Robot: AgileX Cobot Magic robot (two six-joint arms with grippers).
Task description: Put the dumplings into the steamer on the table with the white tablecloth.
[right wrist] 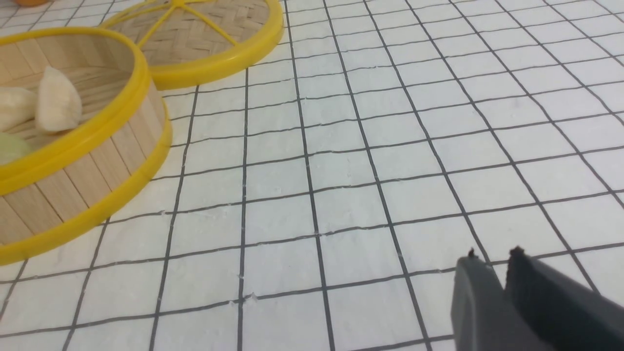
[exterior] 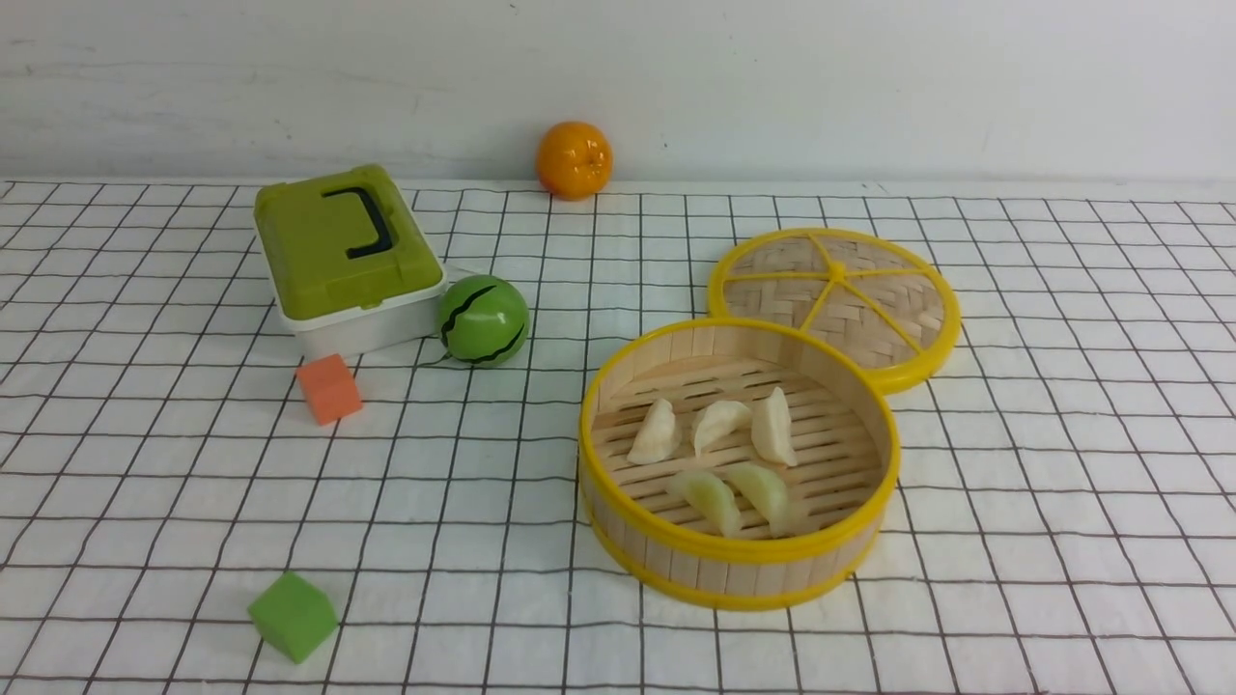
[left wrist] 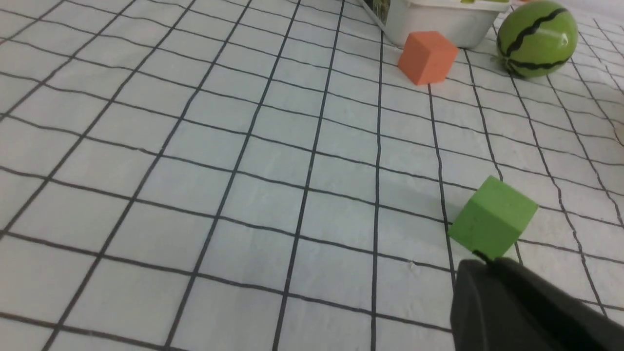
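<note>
The steamer [exterior: 739,558], a round bamboo basket with yellow rims, stands right of centre on the white tablecloth [exterior: 1062,483]. Three cream-white dumplings [exterior: 719,423] and two pale green dumplings [exterior: 713,500] lie on its slatted floor. Neither arm shows in the front view. In the right wrist view my right gripper [right wrist: 493,256] hovers over bare cloth, well away from the steamer [right wrist: 97,161], its fingertips slightly apart with nothing between them. My left gripper [left wrist: 480,261] is shut and empty, its tip close to a green cube [left wrist: 492,219].
The steamer's woven lid [exterior: 835,299] lies flat behind it. On the left side are a green-lidded box [exterior: 338,246], a watermelon ball [exterior: 483,320], an orange cube [exterior: 329,388] and the green cube [exterior: 293,616]. An orange [exterior: 574,159] rests by the back wall.
</note>
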